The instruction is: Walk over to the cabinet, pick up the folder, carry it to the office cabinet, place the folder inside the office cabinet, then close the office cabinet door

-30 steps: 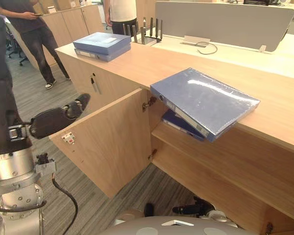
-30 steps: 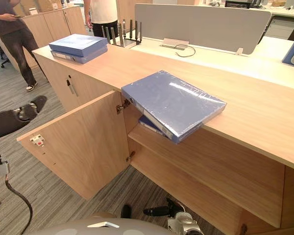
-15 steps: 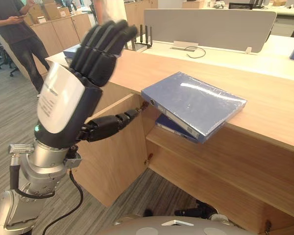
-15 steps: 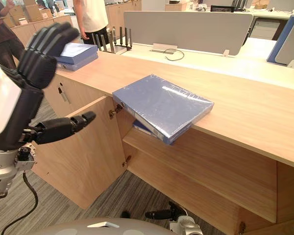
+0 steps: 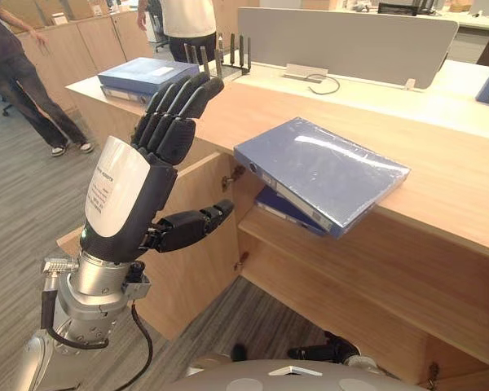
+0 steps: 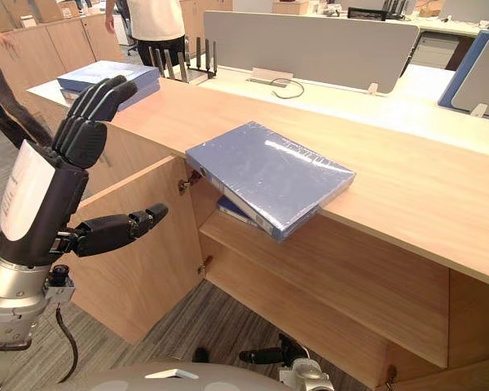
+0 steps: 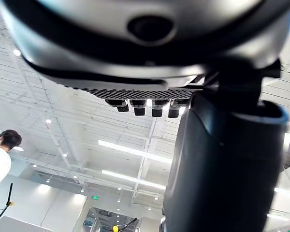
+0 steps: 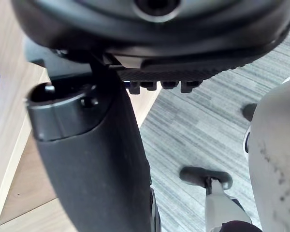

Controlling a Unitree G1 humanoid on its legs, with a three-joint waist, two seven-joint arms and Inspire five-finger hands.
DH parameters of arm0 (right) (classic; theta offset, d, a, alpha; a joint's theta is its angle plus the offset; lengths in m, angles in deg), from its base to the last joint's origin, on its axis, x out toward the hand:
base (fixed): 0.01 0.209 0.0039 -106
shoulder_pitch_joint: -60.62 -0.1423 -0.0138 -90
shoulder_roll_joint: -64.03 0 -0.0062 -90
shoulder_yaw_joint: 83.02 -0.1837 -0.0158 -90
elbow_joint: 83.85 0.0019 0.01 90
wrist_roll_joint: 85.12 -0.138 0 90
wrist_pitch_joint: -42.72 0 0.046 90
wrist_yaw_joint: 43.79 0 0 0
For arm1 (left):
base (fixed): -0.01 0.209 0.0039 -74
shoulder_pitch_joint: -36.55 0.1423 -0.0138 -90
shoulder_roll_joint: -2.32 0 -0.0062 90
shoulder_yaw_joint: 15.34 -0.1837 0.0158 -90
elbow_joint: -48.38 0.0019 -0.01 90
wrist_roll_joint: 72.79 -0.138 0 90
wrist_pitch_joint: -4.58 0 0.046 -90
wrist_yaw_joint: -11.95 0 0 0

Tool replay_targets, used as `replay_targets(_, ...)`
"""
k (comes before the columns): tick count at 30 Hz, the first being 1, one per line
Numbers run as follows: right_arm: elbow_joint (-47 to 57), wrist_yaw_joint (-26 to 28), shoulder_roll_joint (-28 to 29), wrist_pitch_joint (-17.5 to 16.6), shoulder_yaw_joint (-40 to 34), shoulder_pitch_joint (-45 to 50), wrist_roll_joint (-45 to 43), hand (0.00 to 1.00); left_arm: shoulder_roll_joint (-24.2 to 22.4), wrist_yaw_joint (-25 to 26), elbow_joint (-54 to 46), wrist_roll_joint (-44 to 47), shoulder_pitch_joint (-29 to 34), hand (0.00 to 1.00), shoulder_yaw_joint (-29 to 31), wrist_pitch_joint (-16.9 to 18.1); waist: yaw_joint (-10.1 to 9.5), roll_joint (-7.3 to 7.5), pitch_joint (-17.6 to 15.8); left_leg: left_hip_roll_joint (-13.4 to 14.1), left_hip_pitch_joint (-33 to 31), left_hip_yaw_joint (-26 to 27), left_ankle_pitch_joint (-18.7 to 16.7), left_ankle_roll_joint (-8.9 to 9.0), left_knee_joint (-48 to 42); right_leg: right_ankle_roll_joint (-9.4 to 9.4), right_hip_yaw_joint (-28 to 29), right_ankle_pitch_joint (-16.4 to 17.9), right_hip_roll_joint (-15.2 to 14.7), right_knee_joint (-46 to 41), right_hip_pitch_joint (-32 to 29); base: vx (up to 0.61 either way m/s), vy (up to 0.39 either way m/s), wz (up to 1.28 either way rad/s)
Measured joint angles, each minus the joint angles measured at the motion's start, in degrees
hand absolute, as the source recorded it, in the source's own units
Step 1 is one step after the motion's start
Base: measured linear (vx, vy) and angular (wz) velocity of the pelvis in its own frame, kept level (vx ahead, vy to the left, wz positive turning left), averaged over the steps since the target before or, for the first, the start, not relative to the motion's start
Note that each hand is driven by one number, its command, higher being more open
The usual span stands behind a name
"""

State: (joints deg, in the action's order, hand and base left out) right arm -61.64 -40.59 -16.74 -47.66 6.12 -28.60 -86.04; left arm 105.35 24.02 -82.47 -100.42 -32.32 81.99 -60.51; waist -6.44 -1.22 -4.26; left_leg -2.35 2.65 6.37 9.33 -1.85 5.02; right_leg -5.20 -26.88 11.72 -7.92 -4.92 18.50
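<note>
Since 1 second ago our left hand (image 5: 138, 191) has moved sideways and slightly down, turning as it went. It now stands raised, fingers (image 5: 175, 114) straight, close together and holding nothing, with the thumb pointing at the door. To the right of those fingers, well apart, the blue folder (image 5: 326, 167) lies on the tabletop (image 5: 440, 187). 1 corner overhangs the open cabinet, which we judge leaves an edge free for grasping. Our right hand (image 8: 159, 43) hangs low, fingers relaxed and empty.
</note>
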Motion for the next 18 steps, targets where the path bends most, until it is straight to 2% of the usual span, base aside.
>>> replay_targets(3, -0.1, -0.3, 0.0, 0.0, 1.0, -0.2, 0.0, 1.0, -3.4, 0.6, 2.5, -0.1, 1.1, 1.0, -1.5, -0.5, -0.16, 0.38, -0.2, 0.0, -0.1, 0.1, -0.1, -0.04, 0.0, 0.29, 0.2, 0.2, 0.1, 0.0, -0.1, 0.0, 0.0, 0.0)
replay_targets(6, -0.2, -0.8, 0.0, 0.0, 1.4, -0.2, 0.0, 1.0, -4.5, 0.5, 6.7, -2.0, 2.0, 1.0, -3.5, -2.2, -0.26, 0.41, -0.1, 0.0, -0.1, 0.3, -0.2, -0.06, 0.0, 0.33, 0.3, 0.2, 0.1, 0.1, -0.1, 0.0, 0.003, -0.01)
replay_targets(9, -1.1, -1.1, 0.0, -0.1, 1.5, -0.7, 0.0, 1.0, -4.5, 0.3, 10.4, -3.4, 2.0, 1.0, -5.2, -3.0, -0.25, 0.45, -0.1, 0.2, 0.0, 0.6, -0.2, -0.01, 0.0, 0.31, 0.6, 0.2, 0.1, 0.1, -0.1, 0.0, -0.002, -0.04)
replay_targets(18, -1.2, -1.3, 0.0, -0.2, 1.6, -0.8, 0.0, 1.0, -3.6, 0.0, 11.2, -5.6, 1.3, 1.0, -10.6, -3.8, 0.47, 0.43, 0.0, 0.6, 1.0, 2.8, -1.1, 0.43, 0.0, 0.09, 2.9, -0.2, 0.0, 0.1, 0.2, 0.02, -0.007, -0.13)
